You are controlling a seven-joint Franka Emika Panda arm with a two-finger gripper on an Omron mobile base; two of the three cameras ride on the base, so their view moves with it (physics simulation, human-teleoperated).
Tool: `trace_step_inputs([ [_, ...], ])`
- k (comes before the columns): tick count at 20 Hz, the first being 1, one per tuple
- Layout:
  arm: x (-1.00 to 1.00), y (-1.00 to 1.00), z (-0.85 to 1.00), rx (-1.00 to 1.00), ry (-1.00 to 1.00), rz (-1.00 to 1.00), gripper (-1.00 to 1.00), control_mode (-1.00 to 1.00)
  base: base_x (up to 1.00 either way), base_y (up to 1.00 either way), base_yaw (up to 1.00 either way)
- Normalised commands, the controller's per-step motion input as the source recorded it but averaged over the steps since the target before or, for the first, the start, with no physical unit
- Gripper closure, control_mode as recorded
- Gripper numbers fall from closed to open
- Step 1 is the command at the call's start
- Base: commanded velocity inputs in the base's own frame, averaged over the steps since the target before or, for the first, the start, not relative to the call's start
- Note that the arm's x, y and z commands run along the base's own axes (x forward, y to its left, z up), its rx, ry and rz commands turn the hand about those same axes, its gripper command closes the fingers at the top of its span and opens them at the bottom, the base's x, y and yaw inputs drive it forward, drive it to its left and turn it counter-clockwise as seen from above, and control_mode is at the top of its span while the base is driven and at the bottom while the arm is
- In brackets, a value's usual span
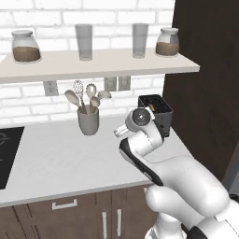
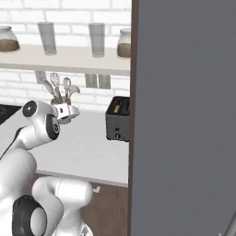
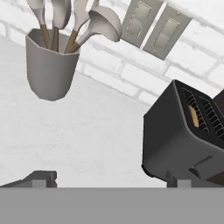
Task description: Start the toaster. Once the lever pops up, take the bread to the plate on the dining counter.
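Black toaster (image 3: 183, 135); bread (image 3: 193, 116) seemingly tan.

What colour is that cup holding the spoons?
Plain grey; the utensil cup shows best in the hand view.

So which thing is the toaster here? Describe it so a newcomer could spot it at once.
Find the white counter under the brick wall and its long shelf. At the counter's right end, beside the dark tall cabinet, stands the toaster. It is a black box with two open slots on top, a tan slice showing in one, unlike the grey cup of spoons further left.
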Motion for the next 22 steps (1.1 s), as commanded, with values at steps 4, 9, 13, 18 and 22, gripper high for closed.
trace_step_inputs([
  [4,0.00,0.00,0.00,0.00,-0.01,0.00,-1.00,-1.00,0.00,0.00,0.00],
  [9,0.00,0.00,0.00,0.00,0.00,0.00,-1.00,-1.00,0.00,0.00,0.00],
  [13,0.00,0.00,0.00,0.00,0.00,0.00,-1.00,-1.00,0.00,0.00,0.00],
  [18,0.00,0.00,0.00,0.00,0.00,0.00,-1.00,-1.00,0.00,0.00,0.00],
  [22,0.00,0.00,0.00,0.00,0.00,0.00,-1.00,-1.00,0.00,0.00,0.00],
])
